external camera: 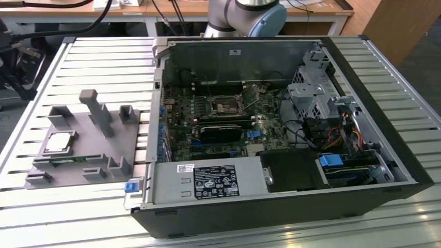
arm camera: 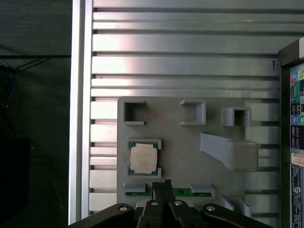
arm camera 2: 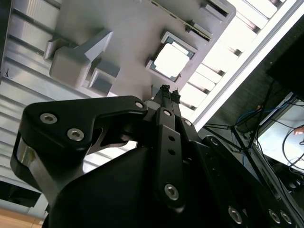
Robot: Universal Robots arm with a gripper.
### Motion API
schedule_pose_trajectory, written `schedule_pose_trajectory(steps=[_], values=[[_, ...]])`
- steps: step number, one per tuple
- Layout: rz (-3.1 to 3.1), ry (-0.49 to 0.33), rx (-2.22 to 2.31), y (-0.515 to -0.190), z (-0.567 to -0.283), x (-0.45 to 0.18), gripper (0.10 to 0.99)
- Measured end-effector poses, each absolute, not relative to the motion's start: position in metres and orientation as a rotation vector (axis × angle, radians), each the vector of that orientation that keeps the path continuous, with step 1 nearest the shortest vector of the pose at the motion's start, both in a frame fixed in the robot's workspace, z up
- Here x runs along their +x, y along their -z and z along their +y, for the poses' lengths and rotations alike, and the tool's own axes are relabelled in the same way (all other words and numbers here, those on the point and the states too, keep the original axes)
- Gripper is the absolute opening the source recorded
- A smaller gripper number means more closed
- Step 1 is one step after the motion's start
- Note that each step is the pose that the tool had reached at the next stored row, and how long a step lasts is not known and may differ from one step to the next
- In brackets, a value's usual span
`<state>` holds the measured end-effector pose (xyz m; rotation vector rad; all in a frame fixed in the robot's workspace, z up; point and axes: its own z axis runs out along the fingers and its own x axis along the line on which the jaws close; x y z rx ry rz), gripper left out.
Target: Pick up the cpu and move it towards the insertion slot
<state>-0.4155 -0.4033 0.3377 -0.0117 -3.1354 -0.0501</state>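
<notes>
Slatted metal table (external camera: 96,57), grey tray (external camera: 100,152) on it, open computer case (external camera: 241,219) beside that. The cpu (arm camera: 143,158) sits in a tray pocket, well apart from the socket (external camera: 226,105) in the case. My claw (arm camera: 164,184) hangs over the tray near the cpu, pressed together, empty.

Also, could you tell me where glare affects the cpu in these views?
Second wrist view: glare blows the cpu out to white, like the table slats beside it. First wrist view: evenly lit, its top reads plainly. Exterior view: a pale sheen, no shadow on it.
</notes>
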Motion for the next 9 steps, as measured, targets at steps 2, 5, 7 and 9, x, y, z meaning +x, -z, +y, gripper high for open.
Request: schedule_pose_trajectory(steps=[2, 5, 7, 9], values=[[-3.135, 0.047, -0.012, -0.3372, -0.4033, -0.4155, 0.106], [-3.135, 0.046, -0.013, -0.3366, -0.4033, -0.4155, 0.106], [-3.136, 0.044, -0.024, -0.3361, -0.4033, -0.4156, 0.106], [-3.136, 0.042, -0.043, -0.3356, -0.4033, -0.4155, 0.106]])
